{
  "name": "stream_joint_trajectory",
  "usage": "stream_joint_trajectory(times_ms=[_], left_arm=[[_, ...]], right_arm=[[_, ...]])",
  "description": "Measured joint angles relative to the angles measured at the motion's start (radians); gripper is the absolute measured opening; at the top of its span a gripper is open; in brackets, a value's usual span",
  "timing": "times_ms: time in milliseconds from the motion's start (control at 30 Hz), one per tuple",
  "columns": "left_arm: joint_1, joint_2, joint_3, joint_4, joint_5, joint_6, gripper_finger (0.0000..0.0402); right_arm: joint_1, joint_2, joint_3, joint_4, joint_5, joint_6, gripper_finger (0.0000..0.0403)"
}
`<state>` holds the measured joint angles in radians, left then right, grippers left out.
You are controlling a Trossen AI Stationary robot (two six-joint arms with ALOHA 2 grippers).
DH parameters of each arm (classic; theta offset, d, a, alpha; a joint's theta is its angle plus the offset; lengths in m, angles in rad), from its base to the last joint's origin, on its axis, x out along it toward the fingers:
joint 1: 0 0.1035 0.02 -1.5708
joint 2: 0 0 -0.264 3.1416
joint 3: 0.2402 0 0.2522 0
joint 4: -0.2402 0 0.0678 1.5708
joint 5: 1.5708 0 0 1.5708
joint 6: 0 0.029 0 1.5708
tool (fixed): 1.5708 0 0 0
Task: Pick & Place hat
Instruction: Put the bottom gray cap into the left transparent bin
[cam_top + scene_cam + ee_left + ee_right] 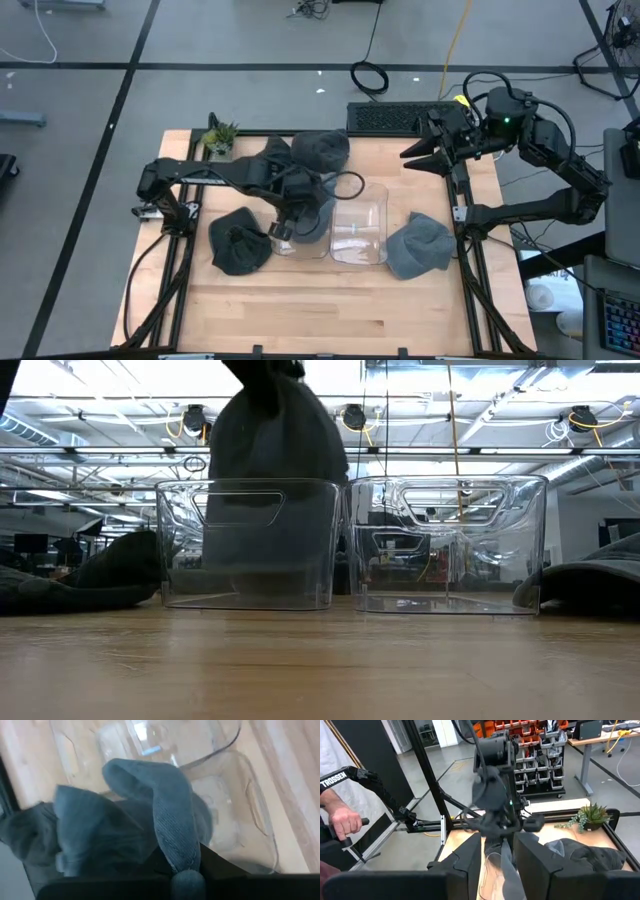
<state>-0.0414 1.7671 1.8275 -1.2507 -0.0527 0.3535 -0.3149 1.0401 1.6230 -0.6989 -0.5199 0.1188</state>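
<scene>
Left gripper: closed on a dark grey hat; poised directly over the left clear bin.
Held hat, position: hangs straight down from the gripper; in the low view its lower part is already inside the bin walls, its upper part above the rim.
Held hat, long axis: vertical, crown end low; the left wrist view shows a ribbed fold pinched between the fingers.
Key relation: the hat lies straight below the gripper and inside the left bin's outline, so release appears to need no sideways correction, only descent or opening.
Right clear bin: touching or just beside the left bin on its right; no hat in it.
Other hats: one left of the bins, one right of them, one on the far side.
Right gripper: fingers spread apart, holding nothing, parked at the far right edge of the table, well apart from the bins.
Nearer arm: left.
Risk, judged: cloth may drape over the bin rim.
</scene>
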Motion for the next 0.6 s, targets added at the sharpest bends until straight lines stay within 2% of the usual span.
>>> stream_joint_trajectory(times_ms=[333, 600], left_arm=[[0.028, -0.008, -0.117, 0.110, -0.009, -0.035, 0.0031], [0.067, -0.008, -0.158, 0.158, -0.170, -0.049, 0.0031]], right_arm=[[0.000, 0.000, 0.000, 0.000, -0.003, 0.000, 0.0102], [0.000, 0.000, 0.000, 0.000, -0.004, 0.000, 0.0102]])
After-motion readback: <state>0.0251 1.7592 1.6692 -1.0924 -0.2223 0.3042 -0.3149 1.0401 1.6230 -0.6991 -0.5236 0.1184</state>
